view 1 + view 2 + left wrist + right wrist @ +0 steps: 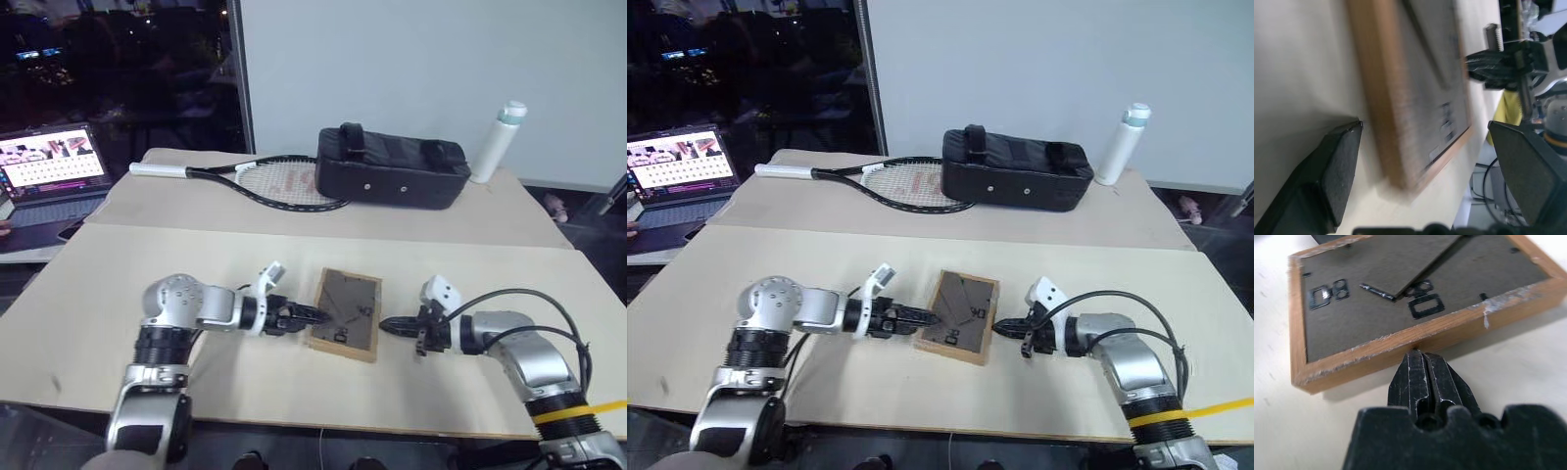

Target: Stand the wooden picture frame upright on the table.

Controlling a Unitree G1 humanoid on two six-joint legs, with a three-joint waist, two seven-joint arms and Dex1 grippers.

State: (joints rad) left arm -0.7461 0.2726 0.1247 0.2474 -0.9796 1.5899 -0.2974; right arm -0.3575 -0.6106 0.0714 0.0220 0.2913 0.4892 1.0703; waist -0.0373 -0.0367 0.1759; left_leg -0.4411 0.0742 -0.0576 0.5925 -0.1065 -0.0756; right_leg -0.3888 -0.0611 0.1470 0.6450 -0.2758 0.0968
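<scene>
Frame: the wooden picture frame [344,314] lies flat, back panel up, on the near board of the table [245,382], between the two grippers.
Easel leg: a grey-brown card strip [1400,262] rests folded against the back panel, not swung out.
Left gripper: the left gripper [306,317] is at the frame's left edge, its fingers spread wide apart in the left wrist view and clamping nothing.
Right gripper: the right gripper [1422,377] has its fingers pressed together, tips right against the frame's right edge, grasping nothing.
Step in hand: judged to be the start; the frame is not yet lifted or stood up.
Next move: likely calls for a grip on one edge, tipping the frame up, and freeing the leg so it can prop.
Writing: small black turn clips on the back; no words legible.
Beyond: black bag [392,166], racket [250,179], white bottle [498,140], laptop [51,176].
</scene>
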